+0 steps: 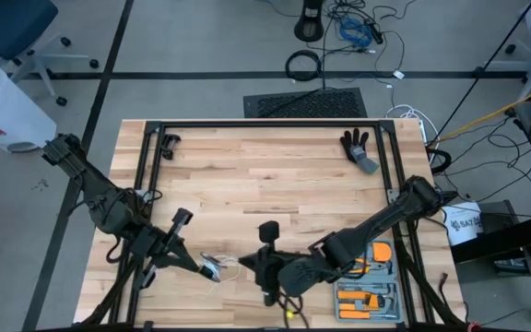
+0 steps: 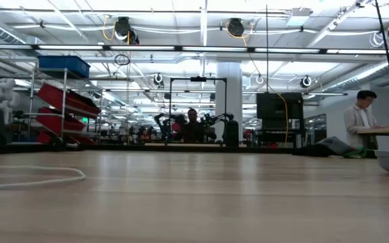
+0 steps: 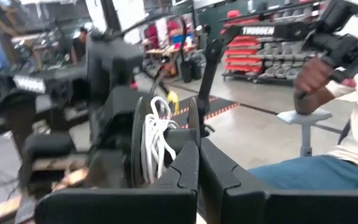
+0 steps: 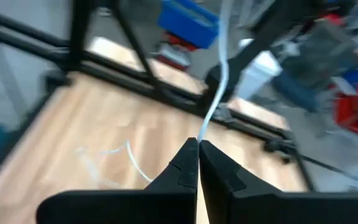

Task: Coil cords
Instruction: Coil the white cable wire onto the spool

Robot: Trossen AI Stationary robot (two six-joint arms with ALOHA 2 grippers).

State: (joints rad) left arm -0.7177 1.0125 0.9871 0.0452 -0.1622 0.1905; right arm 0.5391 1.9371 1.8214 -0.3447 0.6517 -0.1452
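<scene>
**Ana:** Cord count first: one thin white string-like cord (image 4: 219, 87), joined to one small round black disc-shaped reel (image 3: 160, 140) with white turns wound between its two flanges.

**Ben:** Where does it sit?

**Ana:** In the air above the near part of the pale wooden tabletop (image 1: 256, 180), between the two dark arms. The left claw (image 3: 197, 155) is clamped on the reel, its two fingers pressed together at the reel's rim. The right claw (image 4: 197, 144) is pinched shut on the cord, which runs up and away from its fingertips. More loose cord lies on the wood just beyond that claw, and the low view shows one curved stretch of it resting flat at the tabletop's left side.

**Ben:** Anything else on the wood?

**Ana:** One black work glove (image 1: 356, 143) with one grey tool beside it near the far right corner, and one case of orange-handled tools (image 1: 369, 281) at the near right, partly under the right arm.

**Ben:** And off the tabletop?

**Ana:** One thick black cable ring (image 1: 303, 65) on the floor, plus one seated person in blue trousers in the left wrist view, a hand (image 3: 312, 74) on a dark handle.
</scene>
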